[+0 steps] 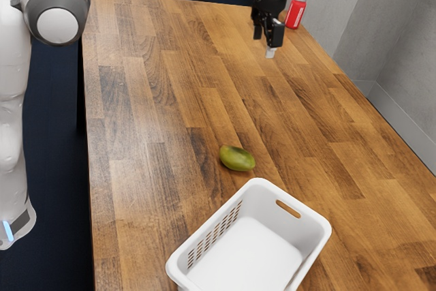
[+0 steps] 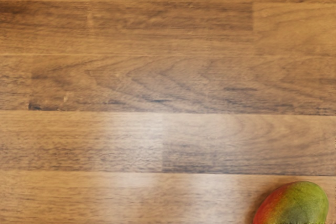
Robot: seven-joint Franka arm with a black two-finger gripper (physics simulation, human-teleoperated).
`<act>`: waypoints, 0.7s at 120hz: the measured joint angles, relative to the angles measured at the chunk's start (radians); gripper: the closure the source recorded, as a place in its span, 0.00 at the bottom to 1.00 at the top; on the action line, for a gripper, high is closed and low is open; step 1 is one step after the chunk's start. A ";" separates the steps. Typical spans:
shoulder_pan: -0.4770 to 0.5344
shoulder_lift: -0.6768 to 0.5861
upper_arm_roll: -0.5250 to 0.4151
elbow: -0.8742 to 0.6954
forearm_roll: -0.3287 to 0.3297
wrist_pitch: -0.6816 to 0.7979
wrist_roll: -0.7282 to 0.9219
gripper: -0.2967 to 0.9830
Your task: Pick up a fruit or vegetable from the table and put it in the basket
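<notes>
**Mango (image 1: 237,159) Lay Outside Basket (image 1: 267,204)**

The mango lay on the table (image 1: 143,189) near the basket, so the carry looked short. We held our gripper (image 1: 266,40) high and empty, jaws apart, presumably to leave room for straddling it.

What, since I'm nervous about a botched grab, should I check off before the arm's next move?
1. Fruit on the table, outside the basket: ok.
2. Basket upright, with its top uncovered: ok.
3. Pincer above the fruit: not ok. It hangs well away, near the red can in the exterior view.
4. Fruit centered in the wrist view: not ok. It sits in a corner, partly cut off.
5. Can standing apart from fruit and basket: ok.
6. Pincer open for a grasp: cannot tell.
</notes>
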 joint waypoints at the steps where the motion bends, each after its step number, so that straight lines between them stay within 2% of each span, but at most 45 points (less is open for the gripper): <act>1: -0.001 0.000 0.000 0.000 0.000 0.000 0.002 0.23; 30: -0.041 0.012 -0.026 0.025 0.007 0.007 0.040 0.23; 57: -0.063 0.164 -0.033 0.026 0.038 0.014 0.066 0.23; 84: -0.078 0.204 -0.035 0.025 0.039 0.013 0.080 0.23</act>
